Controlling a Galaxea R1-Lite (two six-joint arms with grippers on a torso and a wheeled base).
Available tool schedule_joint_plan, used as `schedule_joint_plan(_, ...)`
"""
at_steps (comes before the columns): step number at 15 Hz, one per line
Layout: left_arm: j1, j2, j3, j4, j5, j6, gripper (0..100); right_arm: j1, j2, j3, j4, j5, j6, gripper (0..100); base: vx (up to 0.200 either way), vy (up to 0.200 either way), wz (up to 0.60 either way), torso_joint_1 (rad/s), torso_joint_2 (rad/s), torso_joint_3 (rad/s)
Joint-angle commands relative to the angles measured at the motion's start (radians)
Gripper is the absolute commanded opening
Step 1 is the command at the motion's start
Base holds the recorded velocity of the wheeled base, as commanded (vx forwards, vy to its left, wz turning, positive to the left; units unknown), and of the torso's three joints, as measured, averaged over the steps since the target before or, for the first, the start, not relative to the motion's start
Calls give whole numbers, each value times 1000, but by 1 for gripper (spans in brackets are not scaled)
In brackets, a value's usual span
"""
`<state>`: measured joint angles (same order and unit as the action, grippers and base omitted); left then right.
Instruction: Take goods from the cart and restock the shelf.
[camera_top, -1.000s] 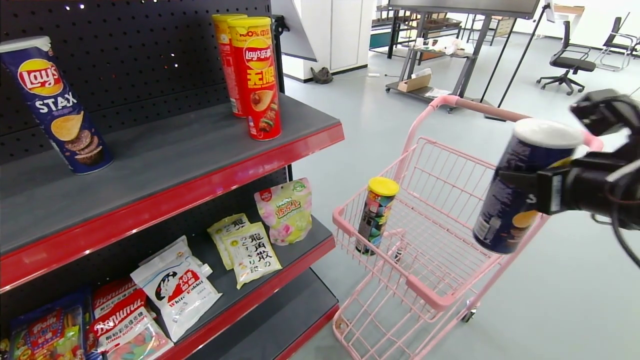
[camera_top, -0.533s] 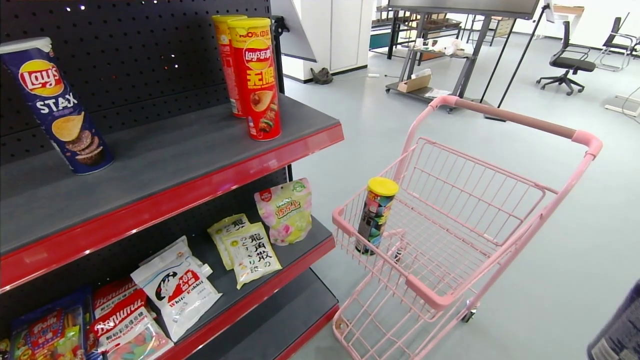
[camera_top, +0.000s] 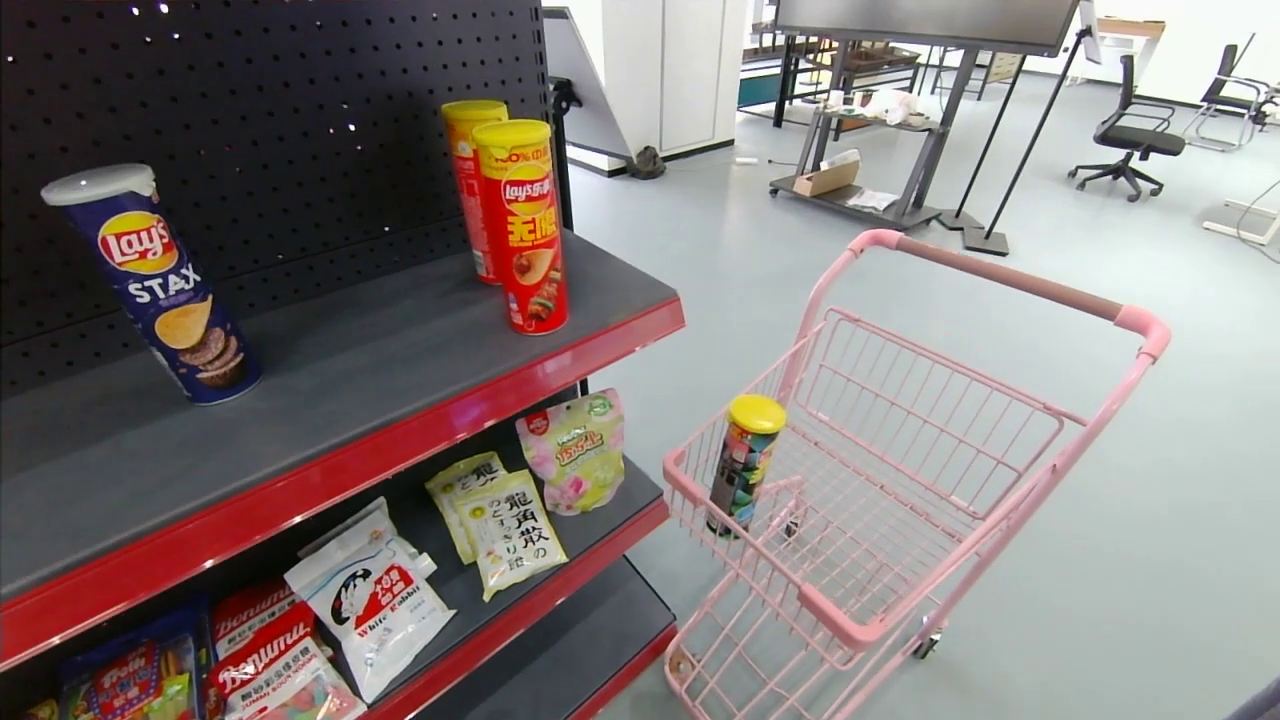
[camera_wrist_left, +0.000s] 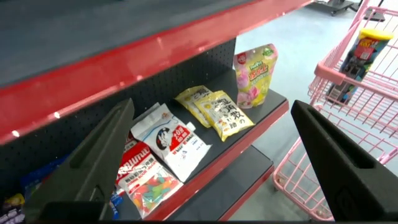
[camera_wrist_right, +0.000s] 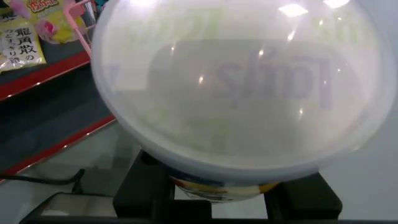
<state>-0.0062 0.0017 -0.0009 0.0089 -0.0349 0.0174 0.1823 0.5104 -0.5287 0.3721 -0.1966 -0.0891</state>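
The chip can is in the right gripper. I am looking down on its round, see-through lid. The black fingers sit on both sides of the can, just under the lid, and pinch it. The can is up in the air, off the shelf and out of the cart.

The pink cart stands on the gray floor, just beside the end of the shelf. One tall can with a yellow lid stands up in the cart, close to the corner by the shelf.

The top shelf is gray with a red front edge. A blue can with a white lid stands on it, near the back wall. Two red cans with yellow lids stand near the other end, one right behind the other.

On the lower shelf there are bags. A pink and green bag stands at the end near the cart. Two yellow bags lie next to it, one partly on top of the other. Then there is a white bag, and red bags after that.

The left gripper is spread wide and holds nothing. It is out in front of the lower shelf, facing the bags, and its dark fingers are well apart.
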Motion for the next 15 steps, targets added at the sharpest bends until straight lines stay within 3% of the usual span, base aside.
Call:
schedule_joint_plan(1, 0, 0, -1, -1, 0, 1, 100, 2, 5, 6, -1, 0, 0, 0, 0, 0, 0, 242, -613, -373)
schedule_joint_plan(12, 0, 0, 1, 0, 0, -1, 100, 0, 80, 6, -18, -1, 3, 0, 0, 0, 0, 176, -417, -250)
schedule_joint_plan(15, 0, 0, -1, 0, 0, -1, 100, -1, 77, 7, -19, -6, 5, 0, 0, 0, 600, 22, -45, -27)
